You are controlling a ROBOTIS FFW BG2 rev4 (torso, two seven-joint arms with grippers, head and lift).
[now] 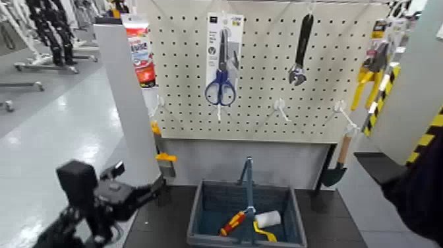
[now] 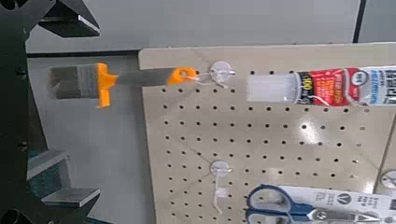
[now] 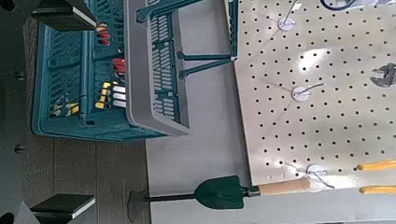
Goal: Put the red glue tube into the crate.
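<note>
The red glue tube (image 1: 140, 49) hangs at the top left of the white pegboard (image 1: 264, 99), white end up. In the left wrist view the red glue tube (image 2: 327, 89) hangs from a hook. My left gripper (image 1: 148, 188) is low at the left, below the tube and well apart from it; in its own view the gripper (image 2: 91, 110) is open and empty. The crate (image 1: 201, 204) stands on the dark table under the pegboard, teal handle (image 1: 248, 178) upright. My right gripper (image 3: 79, 110) is open and empty, facing the crate (image 3: 163, 65) from the right.
Blue scissors (image 1: 221, 62), a wrench (image 1: 301, 49), yellow pliers (image 1: 369, 72) and a trowel (image 1: 339, 161) hang on the board. A brush (image 2: 93, 82) hangs below the tube. The crate holds a red-and-yellow screwdriver (image 1: 232, 223) and a white roll (image 1: 267, 219). A grey post (image 1: 128, 99) stands left.
</note>
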